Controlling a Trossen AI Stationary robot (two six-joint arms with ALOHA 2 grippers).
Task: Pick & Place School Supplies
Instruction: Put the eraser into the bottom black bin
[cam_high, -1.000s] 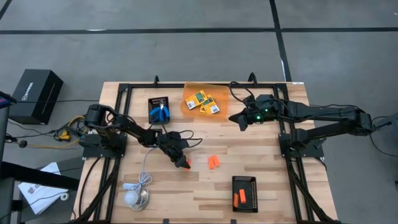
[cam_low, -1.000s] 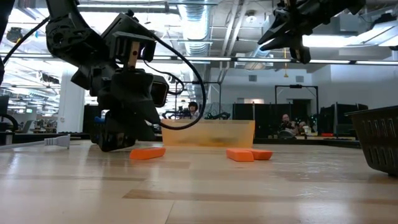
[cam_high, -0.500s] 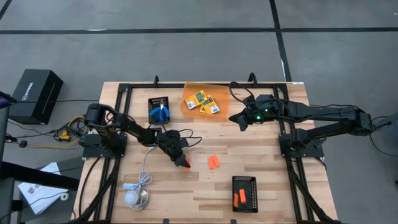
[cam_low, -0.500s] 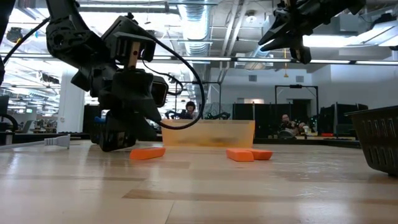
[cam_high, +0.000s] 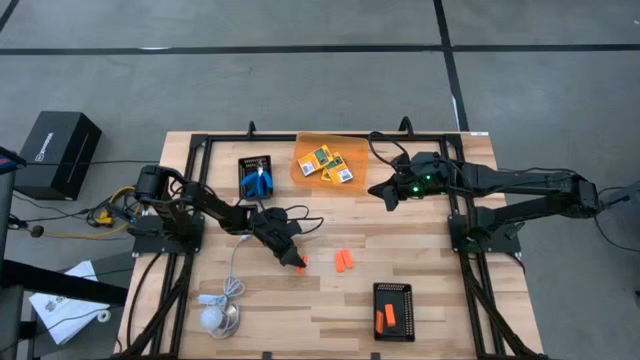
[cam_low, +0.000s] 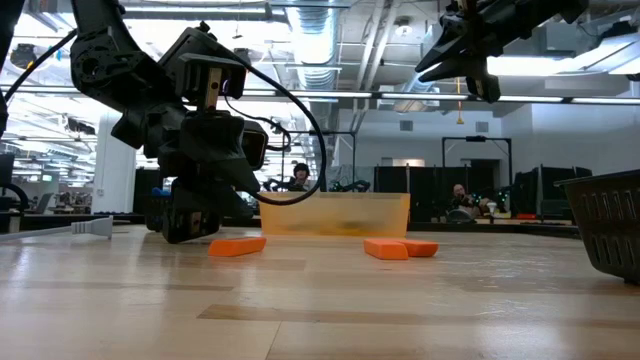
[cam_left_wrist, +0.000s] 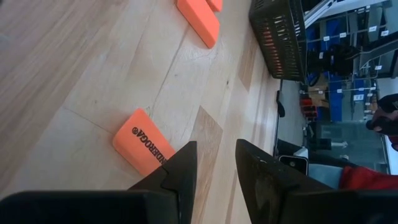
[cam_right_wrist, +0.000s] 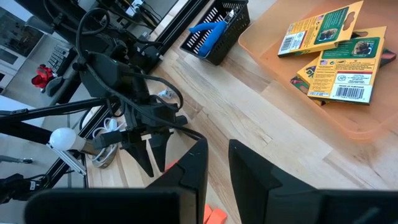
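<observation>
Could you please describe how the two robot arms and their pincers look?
Both arms are dark and slender, built of jointed segments. The left pincer has two flat, black, pointed fingers, and a black cable loops from its wrist. The right pincer has similar dark fingers, and small green lights glow on its wrist.

Left hand (cam_high: 297, 264): one orange stick (cam_left_wrist: 148, 151) lies on the table (cam_high: 440, 300) just beside its fingertips; bare wood ahead as far as the stick pair (cam_high: 343, 262). Black tray (cam_high: 394, 311) stands further off. Right hand (cam_high: 384, 193): raised, open air below.
</observation>
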